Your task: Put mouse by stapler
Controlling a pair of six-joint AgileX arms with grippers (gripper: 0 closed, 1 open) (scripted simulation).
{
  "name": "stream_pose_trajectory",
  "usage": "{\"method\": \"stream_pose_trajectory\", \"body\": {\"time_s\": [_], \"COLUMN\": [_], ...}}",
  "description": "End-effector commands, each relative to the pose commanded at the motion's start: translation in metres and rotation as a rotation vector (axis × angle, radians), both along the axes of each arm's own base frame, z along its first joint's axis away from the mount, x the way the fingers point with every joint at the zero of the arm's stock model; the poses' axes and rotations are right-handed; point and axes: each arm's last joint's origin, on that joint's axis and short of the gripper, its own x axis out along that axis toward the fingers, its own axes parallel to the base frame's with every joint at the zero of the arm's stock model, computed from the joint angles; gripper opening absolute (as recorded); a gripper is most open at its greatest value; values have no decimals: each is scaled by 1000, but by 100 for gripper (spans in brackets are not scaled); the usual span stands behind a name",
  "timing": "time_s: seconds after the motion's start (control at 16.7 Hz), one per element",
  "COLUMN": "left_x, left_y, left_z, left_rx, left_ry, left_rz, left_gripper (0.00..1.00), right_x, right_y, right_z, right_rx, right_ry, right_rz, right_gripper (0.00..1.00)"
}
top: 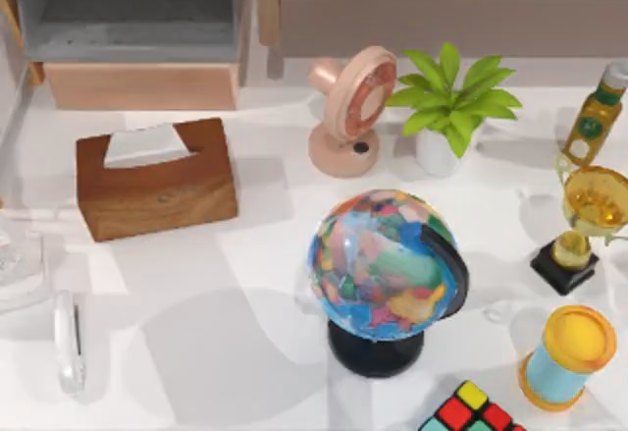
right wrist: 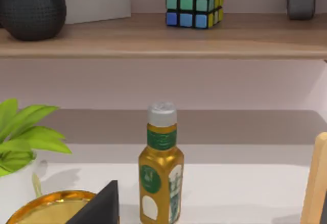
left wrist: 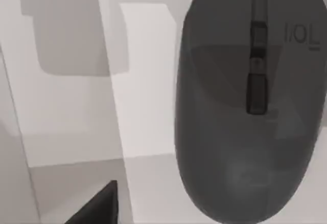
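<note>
Left wrist view: one dark grey mouse (left wrist: 245, 106) lies on the white table (left wrist: 143, 81), its long axis running up and down the picture, scroll wheel towards the upper end. A dark finger tip (left wrist: 97, 206) of the left gripper shows at the lower edge, apart from the mouse; whether the fingers are released or clenched cannot be told.

Top view: one stapler (top: 69, 341), a slim glossy white bar, lies near the table's (top: 245, 284) left edge, long axis running front to back, in front of the single wooden tissue box (top: 157, 178). Also present, one each: globe (top: 388, 266), pink fan (top: 351, 109), potted plant (top: 446, 105), gold trophy (top: 589, 217), oil bottle (top: 594, 117), yellow-capped blue cylinder (top: 567, 354), puzzle cube (top: 469, 413).

Right wrist view: a dark finger tip (right wrist: 99, 206) of the right gripper shows near the oil bottle (right wrist: 160, 170); its finger state cannot be told. On the shelf (right wrist: 163, 40) stand a second puzzle cube (right wrist: 194, 2) and a black sphere (right wrist: 31, 7).
</note>
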Motion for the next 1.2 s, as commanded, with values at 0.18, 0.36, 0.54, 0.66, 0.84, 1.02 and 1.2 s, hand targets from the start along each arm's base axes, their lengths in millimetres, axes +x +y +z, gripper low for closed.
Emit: {"method": "stream_pose_trajectory", "body": {"time_s": [0.18, 0.36, 0.54, 0.66, 0.84, 1.02, 1.2], "left_x": [13, 18, 18, 17, 17, 18, 18], "left_y": [3, 1, 1, 3, 4, 4, 3], "left_z": [-25, -32, -32, -33, -36, -43, -47], "left_rx": [-17, -19, -19, -19, -19, -19, -19], "left_ry": [45, 48, 48, 50, 51, 52, 49], "left_rz": [-29, -43, -43, -40, -40, -40, -40], "left_gripper": [100, 100, 100, 100, 100, 100, 100], "right_x": [0, 0, 0, 0, 0, 0, 0], "right_y": [0, 0, 0, 0, 0, 0, 0], "right_z": [0, 0, 0, 0, 0, 0, 0], "right_rx": [0, 0, 0, 0, 0, 0, 0], "right_ry": [0, 0, 0, 0, 0, 0, 0], "right_rz": [0, 0, 0, 0, 0, 0, 0], "right_gripper": [100, 100, 100, 100, 100, 100, 100]}}
